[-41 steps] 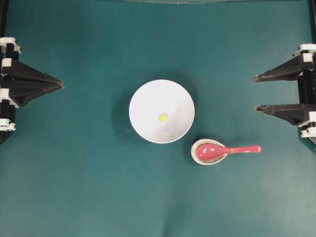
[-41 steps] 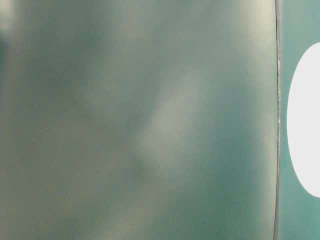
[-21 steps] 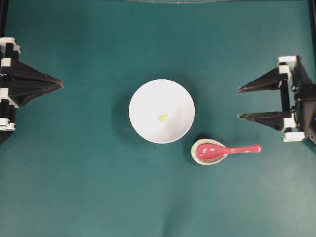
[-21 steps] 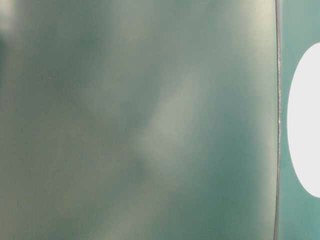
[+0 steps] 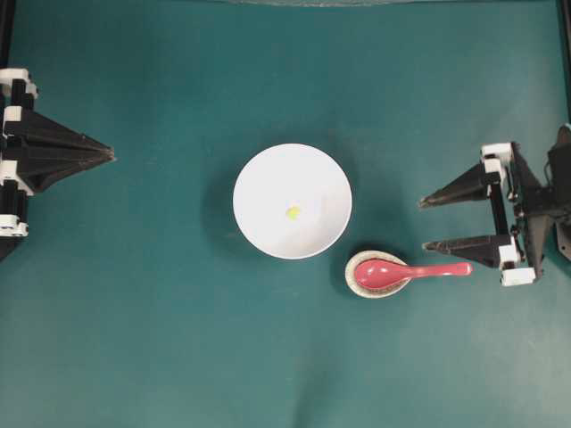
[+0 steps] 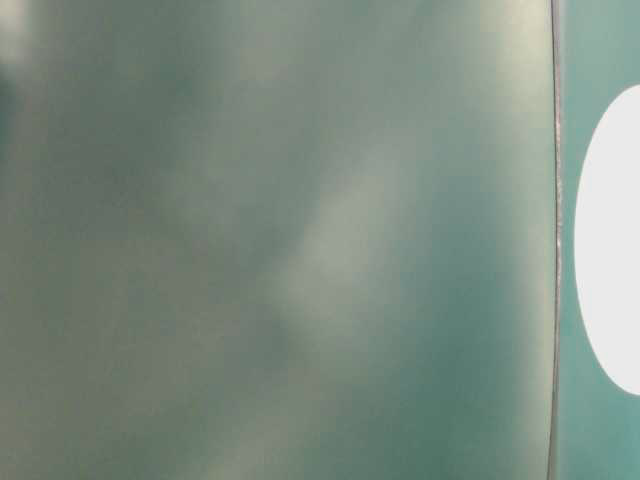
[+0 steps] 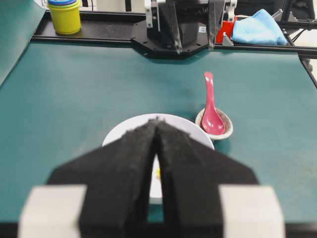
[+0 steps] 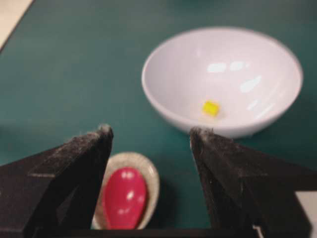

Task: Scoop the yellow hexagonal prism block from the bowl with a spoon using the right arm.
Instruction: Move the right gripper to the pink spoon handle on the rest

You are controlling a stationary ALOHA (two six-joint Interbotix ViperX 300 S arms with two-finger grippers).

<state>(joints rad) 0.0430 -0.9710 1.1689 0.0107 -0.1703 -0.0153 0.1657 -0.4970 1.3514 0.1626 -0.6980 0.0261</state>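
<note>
Nearest in the right wrist view, the right end effector (image 8: 151,134) stands with its two black fingers (image 8: 74,168) spread wide apart and nothing between them. Just past the fingertips the spoon (image 8: 124,196) lies with its glossy pink-red scoop resting in a small speckled beige spoon rest (image 8: 148,173). Beyond that sits the bowl (image 8: 173,74), plain white and round, with the yellow hexagonal prism block (image 8: 210,107) lying on its bottom.

From overhead, the right end effector (image 5: 426,223) is at the right edge of the worktop (image 5: 161,339), its tips pointing toward the middle; the lower finger (image 5: 459,245) is just above the tip of the spoon's handle, and whether they touch cannot be told. The spoon (image 5: 412,270) lies level, handle toward the right edge, scoop in the spoon rest (image 5: 354,283), which sits just beside the bowl's lower right rim. The bowl (image 5: 259,187) stands near the middle of the worktop, the yellow block (image 5: 292,212) close to its centre.

Farthest off, at the left edge, the left end effector (image 5: 111,153) has its fingers pressed together to a point, holding nothing, well apart from the bowl. Its wrist view shows the same closed black fingers (image 7: 133,163) over the bowl (image 7: 119,136), with the spoon (image 7: 210,106) beyond.

The table-level view is blurred; only a white shape shows at its right.
</note>
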